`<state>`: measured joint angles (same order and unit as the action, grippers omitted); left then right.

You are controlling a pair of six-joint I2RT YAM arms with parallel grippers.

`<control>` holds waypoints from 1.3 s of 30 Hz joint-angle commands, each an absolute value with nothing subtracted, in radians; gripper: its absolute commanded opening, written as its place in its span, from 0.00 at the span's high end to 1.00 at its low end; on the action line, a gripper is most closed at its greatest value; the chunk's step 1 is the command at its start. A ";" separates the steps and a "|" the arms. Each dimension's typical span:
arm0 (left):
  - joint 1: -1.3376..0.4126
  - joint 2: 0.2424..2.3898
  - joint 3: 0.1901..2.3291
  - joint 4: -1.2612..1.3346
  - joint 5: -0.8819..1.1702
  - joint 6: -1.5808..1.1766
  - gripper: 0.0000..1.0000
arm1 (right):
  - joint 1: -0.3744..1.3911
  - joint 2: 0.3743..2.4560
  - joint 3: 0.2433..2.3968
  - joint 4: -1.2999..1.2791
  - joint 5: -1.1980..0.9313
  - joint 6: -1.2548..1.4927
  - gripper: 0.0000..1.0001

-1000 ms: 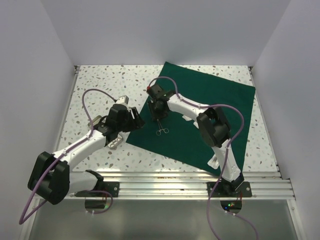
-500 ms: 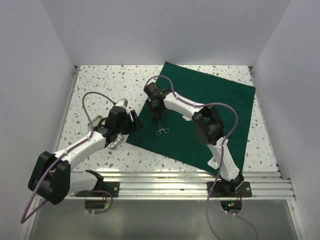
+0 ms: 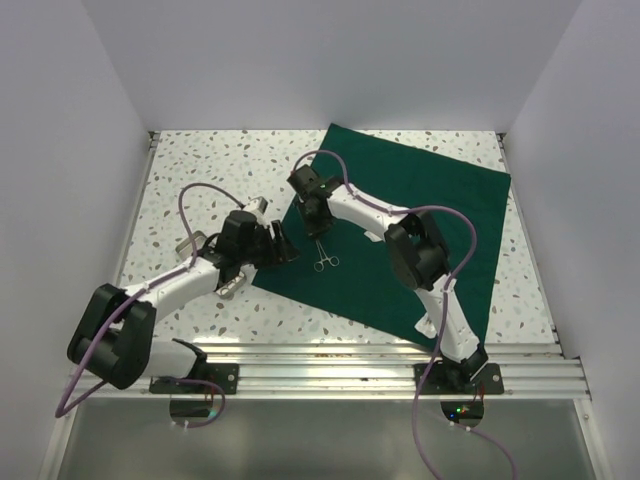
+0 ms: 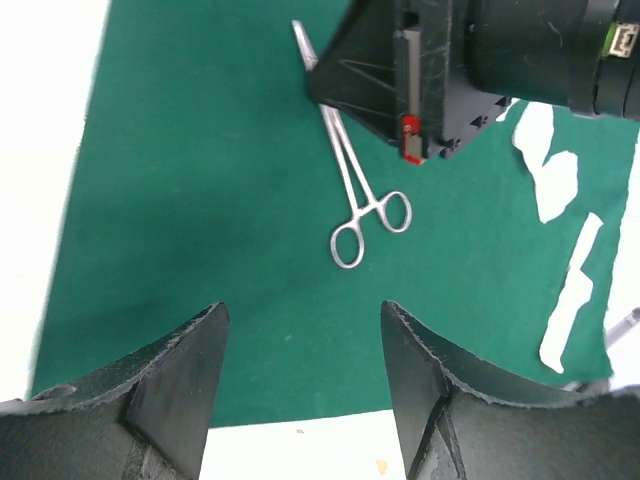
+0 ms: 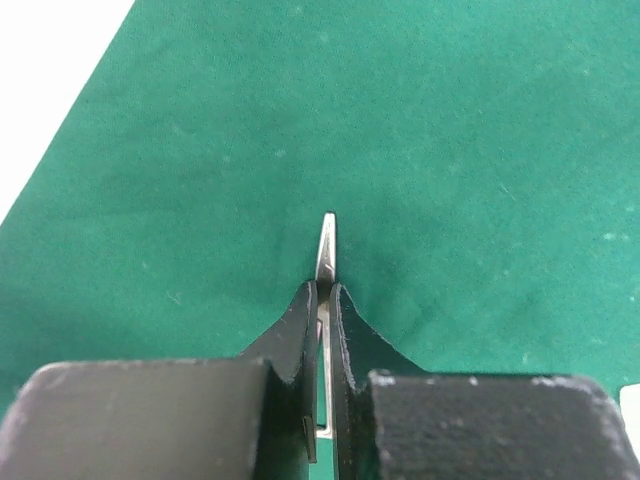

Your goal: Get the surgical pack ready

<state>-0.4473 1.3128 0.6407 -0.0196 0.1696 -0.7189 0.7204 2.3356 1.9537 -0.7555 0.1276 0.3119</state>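
Note:
The dark green drape (image 3: 430, 200) lies flat and unfolded on the speckled table. Steel forceps (image 3: 322, 258) lie on its left part, ring handles toward the near edge. My right gripper (image 3: 316, 222) is shut on the forceps' tip end; in the right wrist view the steel tip (image 5: 326, 245) sticks out between the closed fingers (image 5: 300, 320) just above the drape (image 5: 450, 150). My left gripper (image 4: 305, 330) is open and empty over the drape's left edge (image 4: 200, 200), short of the forceps' rings (image 4: 355, 215). White gauze pieces lie on the drape, and a metal tray shows by the left arm.
A small grey metal tray (image 3: 185, 242) lies on the table left of the left arm. White walls close in the table on the left, back and right. A metal rail (image 3: 350, 355) runs along the near edge.
My left gripper has moved right, toward the drape's left edge and the forceps. The right gripper has shifted slightly, still on the forceps.

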 commanded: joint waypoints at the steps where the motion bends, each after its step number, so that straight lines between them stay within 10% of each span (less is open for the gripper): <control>1: -0.442 1.368 0.626 0.141 0.285 -0.712 0.34 | 0.721 2.237 1.916 -0.730 0.153 0.305 1.00; 28: -0.479 1.841 0.698 0.736 0.469 -0.916 0.43 | 0.701 2.060 1.707 -0.538 -0.052 0.383 1.00; 34: -0.474 1.849 0.712 0.716 0.486 -0.917 0.92 | 0.699 2.036 1.701 -0.552 -0.066 0.385 1.00; 39: -0.430 1.703 0.683 0.537 0.443 -0.864 1.00 | 0.657 1.973 1.672 -0.592 -0.008 0.379 0.51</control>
